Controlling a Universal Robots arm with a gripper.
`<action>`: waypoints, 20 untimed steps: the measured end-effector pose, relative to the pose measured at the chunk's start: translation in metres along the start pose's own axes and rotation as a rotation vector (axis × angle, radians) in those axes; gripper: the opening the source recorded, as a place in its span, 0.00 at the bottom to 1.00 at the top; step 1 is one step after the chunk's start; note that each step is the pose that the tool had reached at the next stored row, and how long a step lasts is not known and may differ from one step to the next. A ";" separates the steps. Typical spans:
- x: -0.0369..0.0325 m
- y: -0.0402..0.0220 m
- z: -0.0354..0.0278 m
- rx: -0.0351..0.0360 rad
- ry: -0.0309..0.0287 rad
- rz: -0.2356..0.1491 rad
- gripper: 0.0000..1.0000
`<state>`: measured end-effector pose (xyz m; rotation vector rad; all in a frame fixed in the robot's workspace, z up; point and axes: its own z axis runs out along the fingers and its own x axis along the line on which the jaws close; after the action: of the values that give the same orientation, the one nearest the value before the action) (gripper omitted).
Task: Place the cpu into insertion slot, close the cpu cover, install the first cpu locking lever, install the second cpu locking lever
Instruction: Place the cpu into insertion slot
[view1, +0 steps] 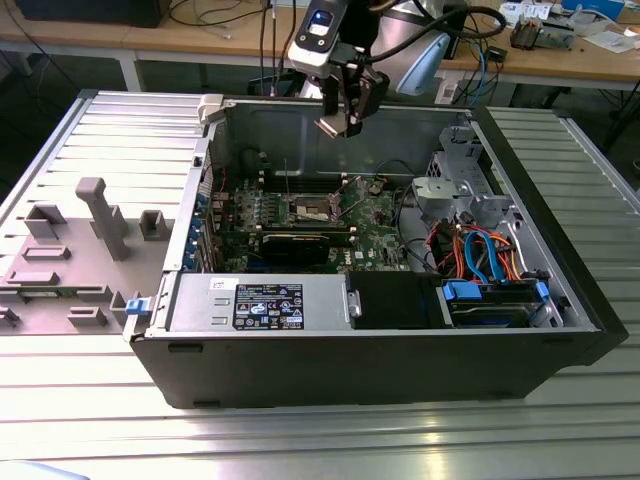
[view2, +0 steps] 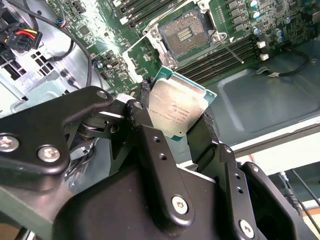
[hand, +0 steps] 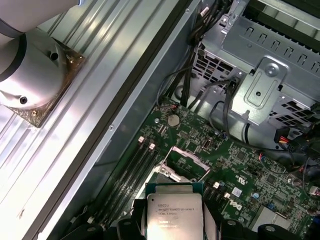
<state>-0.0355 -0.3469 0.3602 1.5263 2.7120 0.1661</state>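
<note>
Exterior view: gripper (view1: 342, 124) hangs high above open computer case (view1: 400, 370), near its rear wall, clenched on cpu (view1: 334, 126). Insertion slot (view1: 312, 207) lies mid-motherboard (view1: 375, 215), well below.

Second wrist view: black fingers (view2: 145, 117) pinch cpu edges, tilted. Slot bare, beside memory slots (view2: 225, 55).

First wrist view: cpu held flat above slot, apart.
</note>
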 end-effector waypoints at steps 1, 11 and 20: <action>0.0000 -0.0001 0.0008 0.0000 -0.0006 0.007 0.55; 0.0016 -0.0039 0.0075 0.0011 -0.0065 0.091 0.55; 0.0017 -0.0041 0.0075 0.0015 -0.0064 0.092 0.55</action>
<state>-0.0393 -0.3469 0.3524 1.6498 2.6392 0.1607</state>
